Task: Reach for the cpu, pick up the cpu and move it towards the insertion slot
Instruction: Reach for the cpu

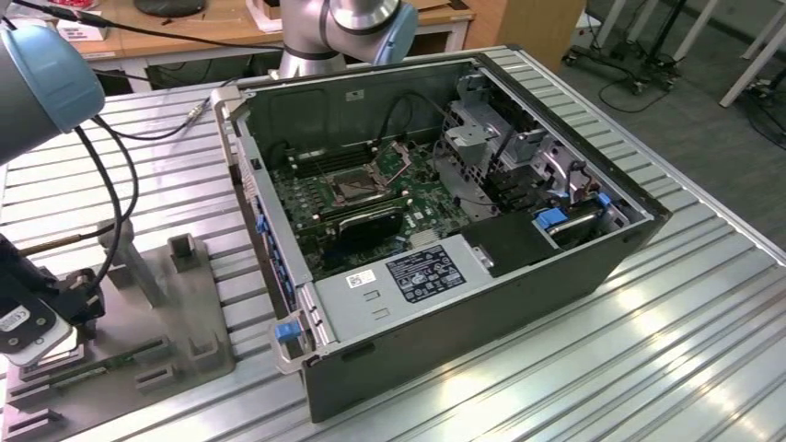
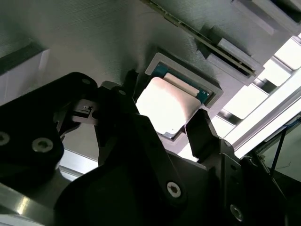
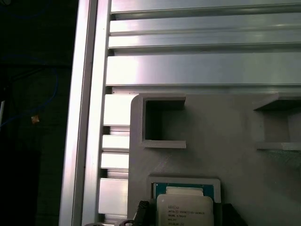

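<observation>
Arm (image 1: 37, 83) low, tool (image 2: 165, 109) down @ cpu (image 2: 171, 103) in tray (image 2: 94, 37).

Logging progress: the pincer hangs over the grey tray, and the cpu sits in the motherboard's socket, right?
No. The cpu lies in a recess of the grey tray, at the pincer, not in the socket; the second wrist view shows it.

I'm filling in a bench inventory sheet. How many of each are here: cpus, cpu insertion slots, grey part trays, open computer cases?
cpu: 1
insertion slot: 1
grey tray: 1
computer case: 1
Total: 4
</observation>
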